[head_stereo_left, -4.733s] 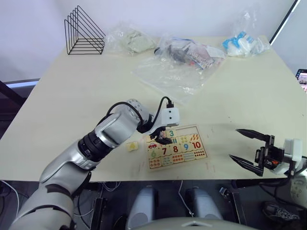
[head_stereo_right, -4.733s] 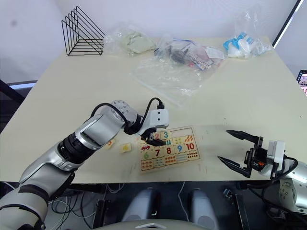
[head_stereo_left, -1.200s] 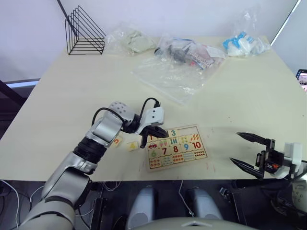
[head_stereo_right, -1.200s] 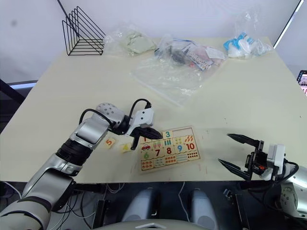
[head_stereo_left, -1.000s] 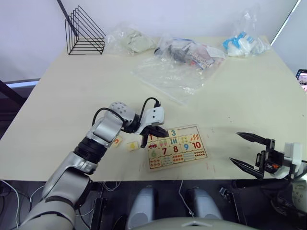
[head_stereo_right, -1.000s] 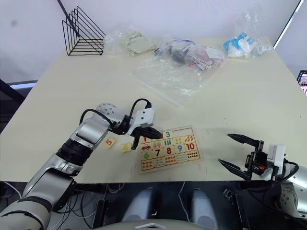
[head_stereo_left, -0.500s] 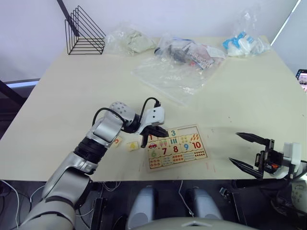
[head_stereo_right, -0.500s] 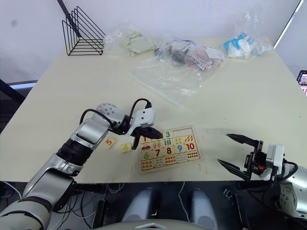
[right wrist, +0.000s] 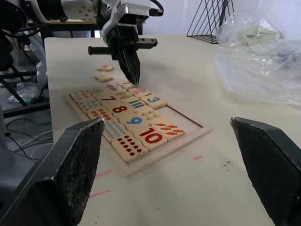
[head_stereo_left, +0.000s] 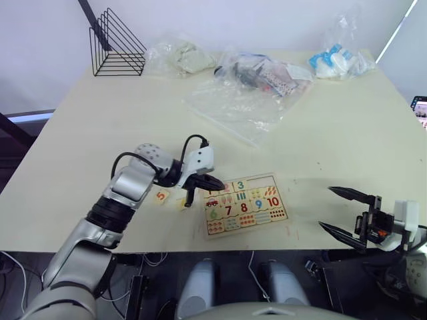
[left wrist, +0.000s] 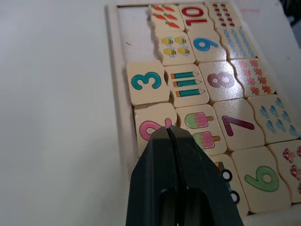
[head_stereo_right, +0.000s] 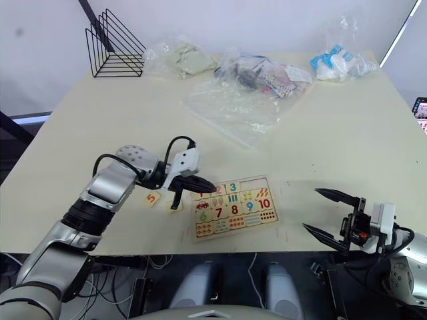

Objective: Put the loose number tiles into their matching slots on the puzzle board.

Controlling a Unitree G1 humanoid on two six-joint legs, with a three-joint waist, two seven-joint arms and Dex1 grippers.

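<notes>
While fingers pinch together, left hand (left wrist: 169,129) over puzzle board (left wrist: 113,94)

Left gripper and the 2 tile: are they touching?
Cannot tell. In the left wrist view the shut left gripper hides part of the 2 tile; the right wrist view settles neither contact nor gap.

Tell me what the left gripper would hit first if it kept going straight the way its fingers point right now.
Most likely the pink 2 tile in the puzzle board. The left gripper, fingers shut, points down at that tile's edge in the left wrist view. Whether it already touches is unclear.
</notes>
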